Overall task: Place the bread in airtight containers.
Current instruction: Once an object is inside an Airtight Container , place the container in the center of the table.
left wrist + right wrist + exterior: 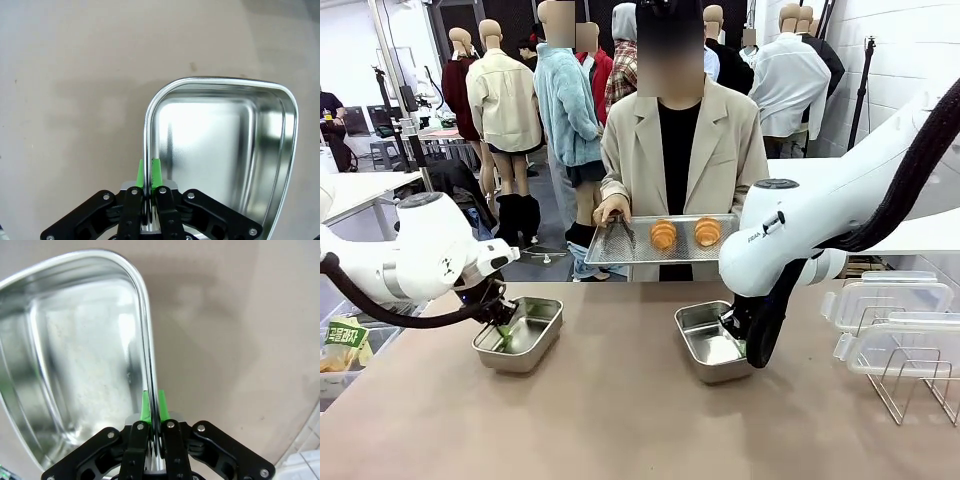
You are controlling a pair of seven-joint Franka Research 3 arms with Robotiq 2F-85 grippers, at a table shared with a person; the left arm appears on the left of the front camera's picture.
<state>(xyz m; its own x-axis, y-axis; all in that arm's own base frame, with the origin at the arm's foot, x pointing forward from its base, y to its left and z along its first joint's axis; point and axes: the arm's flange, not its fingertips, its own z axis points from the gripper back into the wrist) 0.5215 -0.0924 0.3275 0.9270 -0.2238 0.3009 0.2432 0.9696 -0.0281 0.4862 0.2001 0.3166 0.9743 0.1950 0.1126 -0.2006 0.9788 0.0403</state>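
Steel shows in two places over the brown tabletop (620, 420): the left pan (525, 338) toward the left edge and the right pan (708, 345) right of the middle, both without lids and with nothing in them. The left tool (503, 335) is clamped on the left pan. In the left wrist view its green pads (155, 170) pinch the thin rim from both sides, one inside the wall and one outside. The right tool (742, 345) grips the right pan in the same way. In the right wrist view its pads (145, 407) are closed narrowly on the rim at that pan's right side. Both pans seem to be lifting just off the tabletop, though the contact under them is hard to judge.

Two golden rolls (663, 234) lie side by side on a flat tray (685, 253), held beyond the far edge by a person. One hand (610, 210) is at the tray's left end, holding what look like tongs (623, 232) that reach onto the tray. The rolls are well apart from both pans.

Two clear lids (890, 300) sit at the right edge of the tabletop, overlapping each other, with a wire rack (910, 385) just in front of them.
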